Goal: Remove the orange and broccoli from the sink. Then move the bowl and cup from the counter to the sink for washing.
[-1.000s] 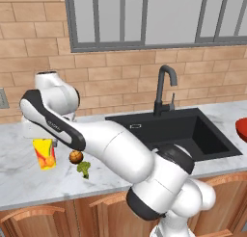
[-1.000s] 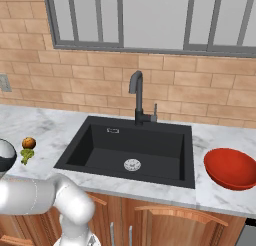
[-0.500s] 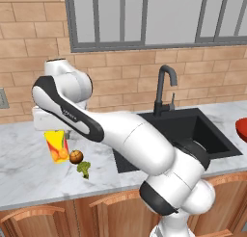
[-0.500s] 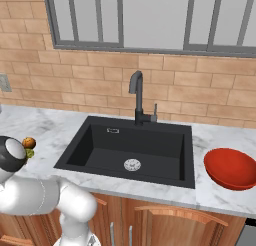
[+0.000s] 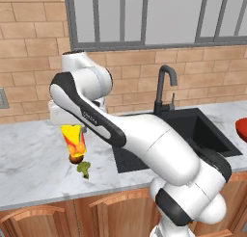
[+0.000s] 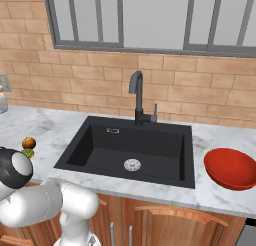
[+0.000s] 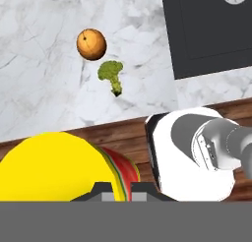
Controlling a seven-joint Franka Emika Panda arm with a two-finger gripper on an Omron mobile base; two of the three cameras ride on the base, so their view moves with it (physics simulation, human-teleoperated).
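The gripper (image 7: 116,188), jaws pinching the yellow cup (image 5: 73,140) with red-orange marks but no readable writing, holds it above the marble counter (image 5: 29,164) over the orange (image 7: 91,44) and broccoli (image 7: 111,74), left of the black sink (image 6: 131,150), with the red bowl (image 6: 231,168) at its right.

Even, bright, rendered light with no clear source fills all three views. Shadows are faint: a soft one under the broccoli (image 7: 111,75) at upper centre of the hand view. The red bowl (image 6: 231,168) at right shows a mild sheen. Edges look slightly soft, without glare or warping.
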